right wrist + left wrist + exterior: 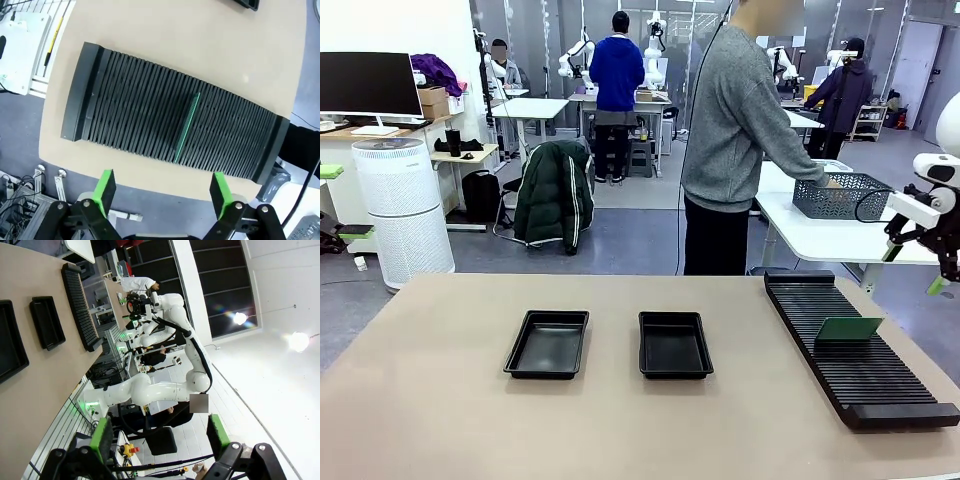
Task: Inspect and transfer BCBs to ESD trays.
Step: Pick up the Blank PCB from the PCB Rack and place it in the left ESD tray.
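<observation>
Front view: fixed at the table's [420, 420] near edge, facing 12 o'clock across it, low and close; two trays [548, 345] at centre, slotted rack [860, 370] at 3 o'clock.

Left wrist view: rolled sideways, high and well off the table, left gripper [159, 427] at 6 o'clock; same trays [47, 322] and rack [80, 300] small toward 10 o'clock.

Right wrist view: aimed straight down from near, past right gripper [162, 185] at 6 o'clock, onto that rack [135, 110], shared by all three views.
</observation>
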`<action>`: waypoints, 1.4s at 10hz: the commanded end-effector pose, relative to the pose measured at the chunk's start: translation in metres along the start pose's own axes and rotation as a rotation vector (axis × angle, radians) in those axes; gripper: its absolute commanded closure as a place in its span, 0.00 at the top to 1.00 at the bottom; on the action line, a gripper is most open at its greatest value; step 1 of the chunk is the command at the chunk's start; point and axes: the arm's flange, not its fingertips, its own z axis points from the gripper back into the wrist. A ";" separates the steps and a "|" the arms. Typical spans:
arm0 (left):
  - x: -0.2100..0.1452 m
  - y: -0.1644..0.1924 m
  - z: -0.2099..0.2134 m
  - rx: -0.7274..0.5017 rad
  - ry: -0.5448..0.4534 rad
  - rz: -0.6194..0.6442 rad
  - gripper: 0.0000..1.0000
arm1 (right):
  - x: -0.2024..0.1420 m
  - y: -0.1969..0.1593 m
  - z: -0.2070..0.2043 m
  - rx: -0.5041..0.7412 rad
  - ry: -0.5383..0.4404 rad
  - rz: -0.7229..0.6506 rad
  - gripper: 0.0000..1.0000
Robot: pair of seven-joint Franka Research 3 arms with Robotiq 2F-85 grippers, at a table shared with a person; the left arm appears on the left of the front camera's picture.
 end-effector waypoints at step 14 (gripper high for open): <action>-0.001 -0.001 -0.001 0.001 -0.008 0.009 1.00 | 0.016 -0.050 -0.134 -0.045 0.094 -0.153 1.00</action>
